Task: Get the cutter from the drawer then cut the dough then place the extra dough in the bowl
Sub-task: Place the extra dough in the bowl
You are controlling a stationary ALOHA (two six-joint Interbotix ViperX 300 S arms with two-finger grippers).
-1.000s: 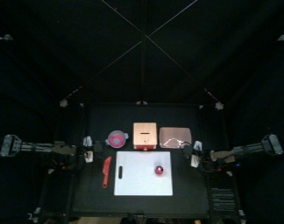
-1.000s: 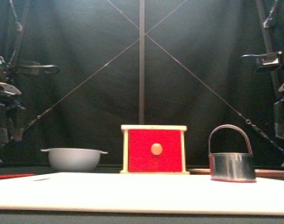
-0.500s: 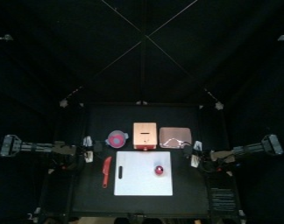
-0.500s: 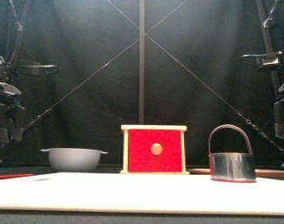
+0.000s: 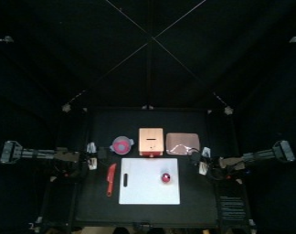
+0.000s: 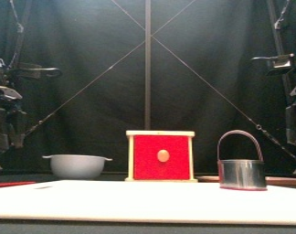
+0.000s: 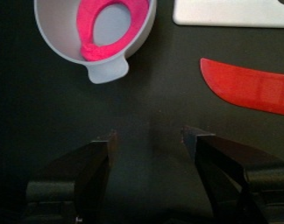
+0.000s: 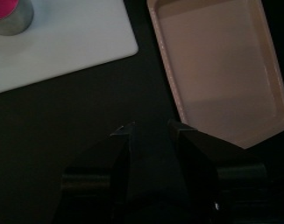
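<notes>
No change is noted since a moment ago: both arms are parked at the table's sides, so the task is judged done. Left gripper (image 7: 149, 136): jaws apart, nothing held. Bowl (image 6: 78, 165): blue-grey, smooth, round, two-handled, with a soft pink dough ring (image 7: 92, 44) inside. Box (image 6: 162, 156): pale wood, red drawer front. Board (image 6: 114, 201): white, flat. Cutter (image 6: 241, 174): shiny metal, round, wire-handled, stood on the board. Right gripper (image 8: 152, 133): jaws slightly parted, empty

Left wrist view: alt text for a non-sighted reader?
The open left claw hangs over bare black table. Beyond it lie a blue-grey bowl holding a pink dough ring, a flat red toy and a white board's corner.
</notes>
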